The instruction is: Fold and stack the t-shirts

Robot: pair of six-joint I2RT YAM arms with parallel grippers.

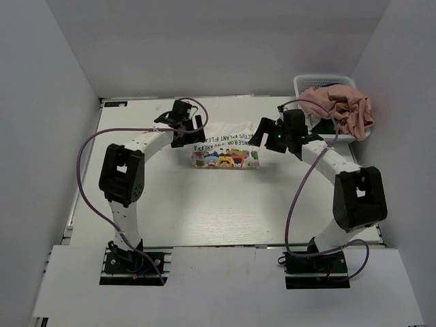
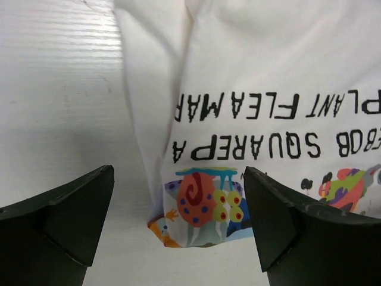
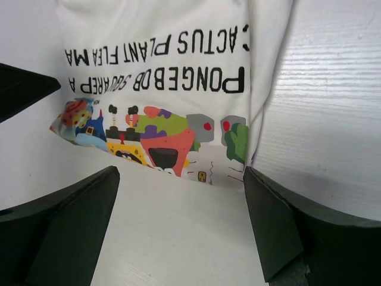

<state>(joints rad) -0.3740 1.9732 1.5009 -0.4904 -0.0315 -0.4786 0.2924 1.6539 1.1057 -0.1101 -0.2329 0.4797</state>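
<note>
Top external view: my left claw (image 1: 193, 138) and right claw (image 1: 264, 136) hang over both ends of the folded white shirt (image 1: 225, 146) at mid-table (image 1: 204, 211). Both claws stand apart, clamping nothing. Wrist views cut off the upside-down lettering (image 3: 178, 77): "CACTUS PLANT FLEA MA", "PONGEBOB SQUAREP". A cartoon print (image 3: 155, 137) runs along the shirt's near edge. A pink shirt (image 1: 344, 109) half hides the basket (image 1: 320, 80), far right.

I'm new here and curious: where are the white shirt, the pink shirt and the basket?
white shirt (image 1: 225, 145): top view, lettered middle.
pink shirt (image 1: 344, 109): top view, middle of the heap.
basket (image 1: 320, 79): top view, far rim.
</note>
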